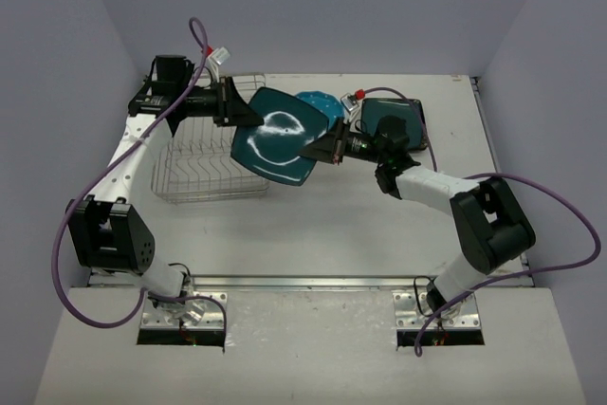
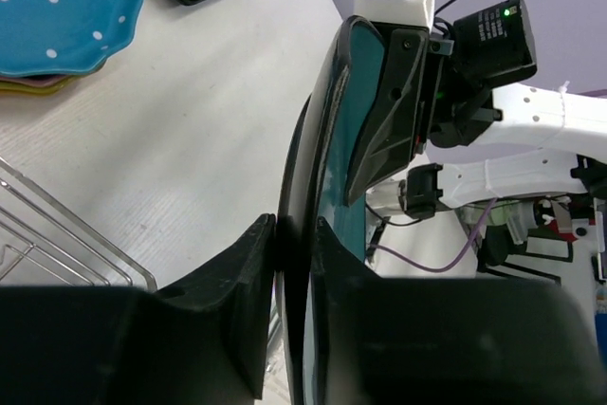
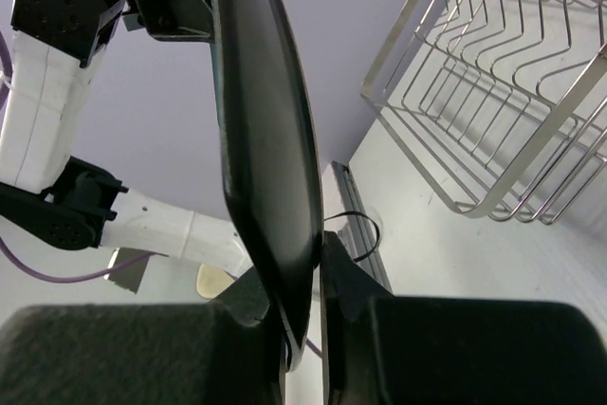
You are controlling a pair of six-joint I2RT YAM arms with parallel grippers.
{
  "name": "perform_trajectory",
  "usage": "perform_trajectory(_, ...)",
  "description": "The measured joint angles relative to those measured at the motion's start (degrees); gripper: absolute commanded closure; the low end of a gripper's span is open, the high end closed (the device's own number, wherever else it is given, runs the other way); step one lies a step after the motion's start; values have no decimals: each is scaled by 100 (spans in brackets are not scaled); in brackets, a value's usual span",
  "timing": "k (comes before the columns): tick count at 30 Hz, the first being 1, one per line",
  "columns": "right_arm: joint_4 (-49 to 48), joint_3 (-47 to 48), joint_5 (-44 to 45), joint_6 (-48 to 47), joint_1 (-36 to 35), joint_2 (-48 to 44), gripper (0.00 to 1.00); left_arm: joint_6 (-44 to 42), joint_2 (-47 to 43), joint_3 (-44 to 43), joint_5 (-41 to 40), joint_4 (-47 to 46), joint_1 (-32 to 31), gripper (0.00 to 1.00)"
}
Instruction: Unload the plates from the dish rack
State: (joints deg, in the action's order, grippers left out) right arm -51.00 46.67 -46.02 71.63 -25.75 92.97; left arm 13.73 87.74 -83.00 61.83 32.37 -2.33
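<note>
Nothing legible
You can read no words, numbers or brands; the small print on the black box (image 2: 488, 33) is too blurred.

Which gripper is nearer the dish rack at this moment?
Left. The left gripper is over the dish rack at its right side, clamping the left edge of the dark teal plate. The right gripper grips the plate's opposite edge, off to the rack's right.

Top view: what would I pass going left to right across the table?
Wire dish rack → teal plate held up in the air → dark plate lying flat at the right.
</note>
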Motion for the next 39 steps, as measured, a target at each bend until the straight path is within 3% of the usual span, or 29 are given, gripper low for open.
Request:
perform_trajectory(2,-15,-29,27,99,23,0,100,97,-2,0,-2,-38,-2,34)
perform_trajectory(3,-2,-72,58,165,37,0,100,129,-5,-2,-16,-40,-2,18)
perform_trajectory(4,1,-142,78,241,71,0,100,159,-11,-2,-30,-40,-2,8)
perform_trajectory(6,6,-314,105,438,222,0,100,189,-30,-16,-164,-6,-2,3)
perform_trajectory(14,-242,-1039,508,1399,1583,-2,100,108,-47,-412,-1124,300,91,0)
perform_trajectory(19,-300,-1389,1270,1720,2418,-91,100,110,-135,-468,-1594,303,290,0)
perform_trajectory(29,174,-1351,2779,1664,2814,274,100,-39,-252,-468,-1798,367,433,0)
perform_trajectory(39,708,-950,3280,1626,2959,894,100,-197,-367,-405,-1820,387,510,0)
